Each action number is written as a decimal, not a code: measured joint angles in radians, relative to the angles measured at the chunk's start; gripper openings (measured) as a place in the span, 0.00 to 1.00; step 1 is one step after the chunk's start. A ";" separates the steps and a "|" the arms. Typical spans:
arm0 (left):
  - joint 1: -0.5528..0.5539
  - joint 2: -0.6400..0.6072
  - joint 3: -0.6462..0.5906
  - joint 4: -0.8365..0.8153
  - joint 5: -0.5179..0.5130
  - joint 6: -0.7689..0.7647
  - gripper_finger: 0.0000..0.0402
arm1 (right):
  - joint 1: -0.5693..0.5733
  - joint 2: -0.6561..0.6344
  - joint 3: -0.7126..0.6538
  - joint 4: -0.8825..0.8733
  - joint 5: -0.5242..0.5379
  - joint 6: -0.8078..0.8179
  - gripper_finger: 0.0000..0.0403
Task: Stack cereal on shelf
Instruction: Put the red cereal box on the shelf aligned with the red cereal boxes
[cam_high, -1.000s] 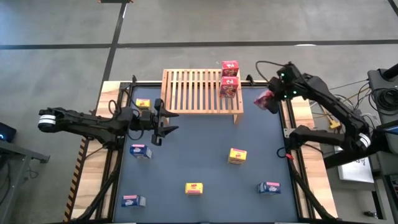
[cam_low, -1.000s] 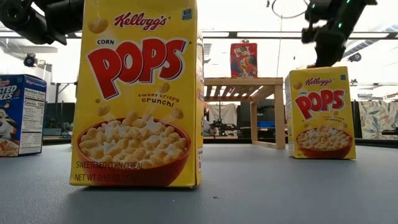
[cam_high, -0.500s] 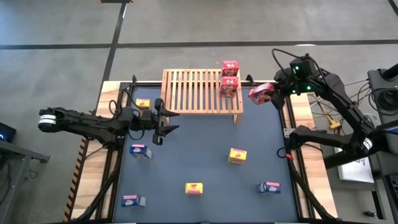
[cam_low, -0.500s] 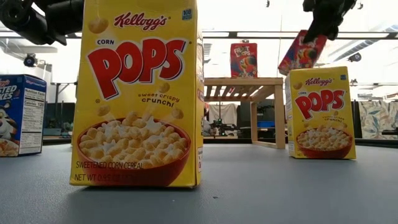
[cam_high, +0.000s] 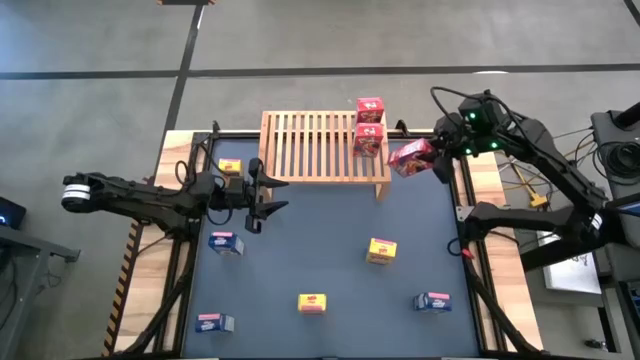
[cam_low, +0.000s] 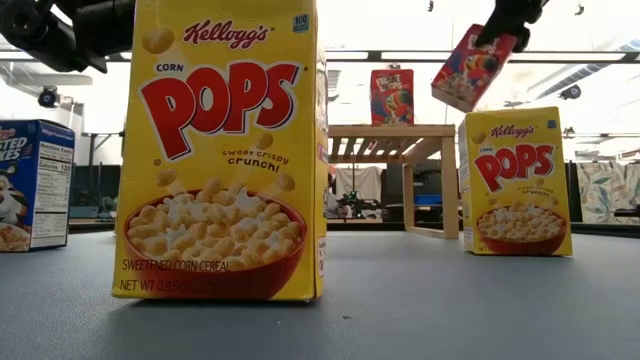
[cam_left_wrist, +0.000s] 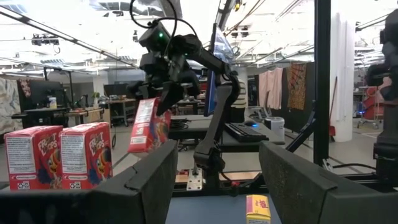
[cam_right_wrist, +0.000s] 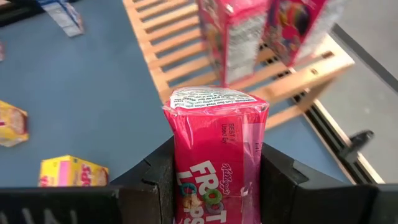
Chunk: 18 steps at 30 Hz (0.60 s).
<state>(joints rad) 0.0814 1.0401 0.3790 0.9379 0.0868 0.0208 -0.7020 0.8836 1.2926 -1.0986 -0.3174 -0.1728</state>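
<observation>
the left gripper (cam_high: 262, 196) hangs over the mat just off the shelf's (cam_high: 300, 148) left front corner, fingers spread apart with nothing between them, and open mat lies between it and the boxes in front. a yellow box (cam_high: 230, 167) sits just left of the shelf; a blue box (cam_high: 226, 242) lies near the gripper on the side away from the shelf. the shelf's slats are bare from the left end across the middle; two red boxes (cam_high: 369, 126) stand side by side at its right end. well in front of the shelf lie two yellow boxes (cam_high: 381, 250), one of which fills much of the low view and hides the shelf's left part. past the shelf's right edge the right gripper (cam_high: 436, 153) is clamped on a third red box (cam_high: 411, 156), tilted in the air, apart from the two standing ones. all nine boxes can be made out.
</observation>
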 joint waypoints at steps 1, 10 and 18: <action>0.000 0.000 0.000 0.000 0.000 0.000 0.52 | 0.015 0.005 0.004 0.005 0.000 0.004 0.37; 0.001 0.000 0.000 -0.004 0.000 0.000 0.52 | 0.106 0.061 0.064 0.033 0.003 0.040 0.37; 0.001 0.000 0.000 -0.004 -0.001 0.004 0.52 | 0.149 0.123 0.091 0.038 0.004 0.059 0.37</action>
<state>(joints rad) 0.0822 1.0401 0.3790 0.9337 0.0860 0.0246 -0.5526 1.0065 1.3834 -1.0609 -0.3139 -0.1138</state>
